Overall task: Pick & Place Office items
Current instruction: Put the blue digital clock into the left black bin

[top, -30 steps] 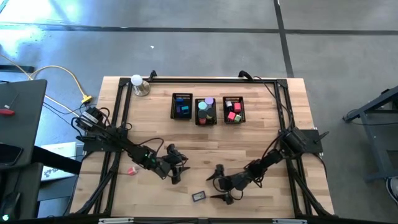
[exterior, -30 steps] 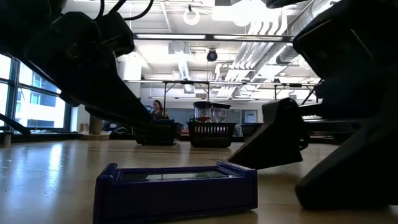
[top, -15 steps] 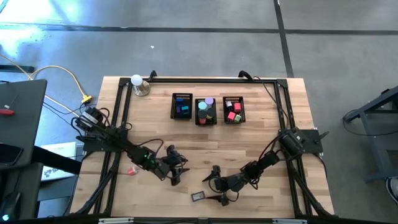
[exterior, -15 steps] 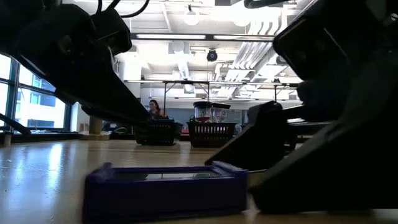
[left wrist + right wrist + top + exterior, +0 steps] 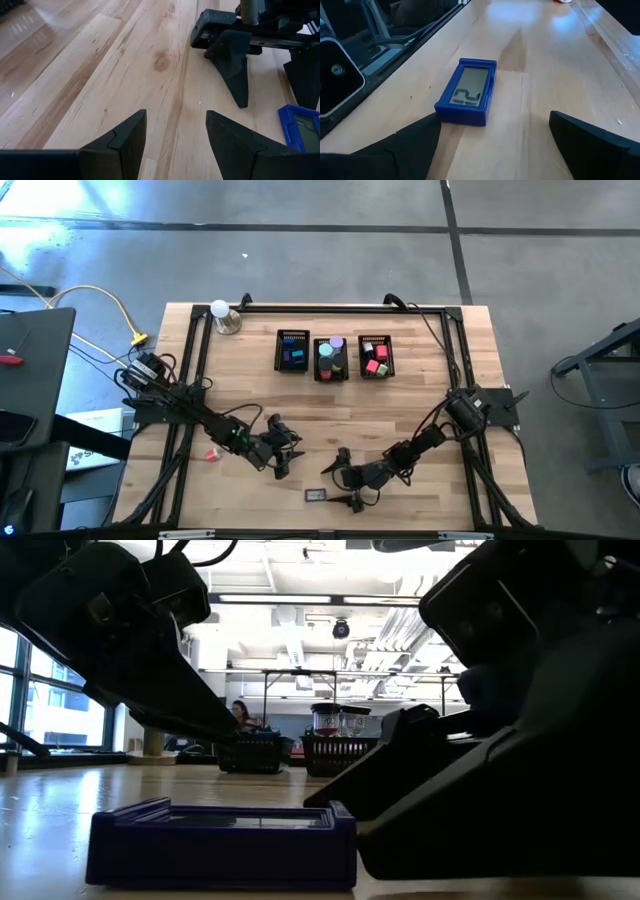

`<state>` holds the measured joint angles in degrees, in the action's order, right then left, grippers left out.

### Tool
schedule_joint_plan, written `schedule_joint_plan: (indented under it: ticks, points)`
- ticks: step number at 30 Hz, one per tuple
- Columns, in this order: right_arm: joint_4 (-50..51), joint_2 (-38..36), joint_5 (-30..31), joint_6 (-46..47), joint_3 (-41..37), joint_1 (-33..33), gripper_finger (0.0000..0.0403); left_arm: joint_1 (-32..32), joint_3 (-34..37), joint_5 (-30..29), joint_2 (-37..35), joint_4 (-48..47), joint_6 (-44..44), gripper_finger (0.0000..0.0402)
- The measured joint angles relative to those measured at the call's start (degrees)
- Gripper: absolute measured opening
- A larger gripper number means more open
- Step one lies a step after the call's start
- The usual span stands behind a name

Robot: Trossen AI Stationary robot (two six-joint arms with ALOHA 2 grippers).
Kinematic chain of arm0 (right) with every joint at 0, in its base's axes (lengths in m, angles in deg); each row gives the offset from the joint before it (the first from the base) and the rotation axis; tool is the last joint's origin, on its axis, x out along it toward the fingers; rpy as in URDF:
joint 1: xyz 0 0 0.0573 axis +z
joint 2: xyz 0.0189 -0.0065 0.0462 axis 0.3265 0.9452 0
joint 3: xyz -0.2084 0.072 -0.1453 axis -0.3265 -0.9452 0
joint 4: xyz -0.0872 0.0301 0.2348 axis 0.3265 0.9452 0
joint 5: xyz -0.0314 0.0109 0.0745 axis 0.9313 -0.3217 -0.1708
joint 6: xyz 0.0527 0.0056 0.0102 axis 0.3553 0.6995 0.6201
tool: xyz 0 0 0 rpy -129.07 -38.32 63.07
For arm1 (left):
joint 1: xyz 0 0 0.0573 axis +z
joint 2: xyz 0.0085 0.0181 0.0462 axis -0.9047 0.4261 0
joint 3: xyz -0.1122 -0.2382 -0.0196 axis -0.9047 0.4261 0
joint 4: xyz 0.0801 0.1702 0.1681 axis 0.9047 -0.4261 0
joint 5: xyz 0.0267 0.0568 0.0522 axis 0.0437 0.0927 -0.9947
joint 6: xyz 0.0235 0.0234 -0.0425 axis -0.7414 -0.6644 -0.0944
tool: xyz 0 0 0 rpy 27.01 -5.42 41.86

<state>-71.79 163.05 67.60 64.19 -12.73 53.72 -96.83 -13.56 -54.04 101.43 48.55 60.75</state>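
bench (image 5: 420,400): 1 blue LCD device (image 5: 467,97) | 3 bins (image 5: 330,358) | right end effector (image 5: 495,142) open beside device | left end effector (image 5: 175,135) open, empty

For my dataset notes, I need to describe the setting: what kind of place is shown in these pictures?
Probably a robotics lab or workshop in a large open office or industrial hall. A light wooden table framed in black metal stands on a grey concrete floor, and the low view shows exposed white ceiling ducts and tall windows.
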Motion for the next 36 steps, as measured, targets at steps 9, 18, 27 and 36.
schedule_joint_plan:
  ticks: [9,18,27,36]
  points:
    - [1.8,0.0,3.2,2.4,0.1,2.1,0.0362,0.0,0.0,0.0,0.0,0.0,0.0,0.0197]
    - [2.6,0.0,3.7,6.4,0.0,4.6,0.0362,-0.1,0.0,0.0,0.0,-0.3,0.0,0.0197]
    - [7.1,-0.1,6.0,4.9,2.8,5.3,0.0362,-0.1,0.0,0.0,0.0,-0.4,0.0,0.0197]
    - [14.3,-0.1,6.0,4.2,7.1,5.2,0.0362,-1.2,0.0,-0.1,0.0,-0.4,0.0,0.0197]
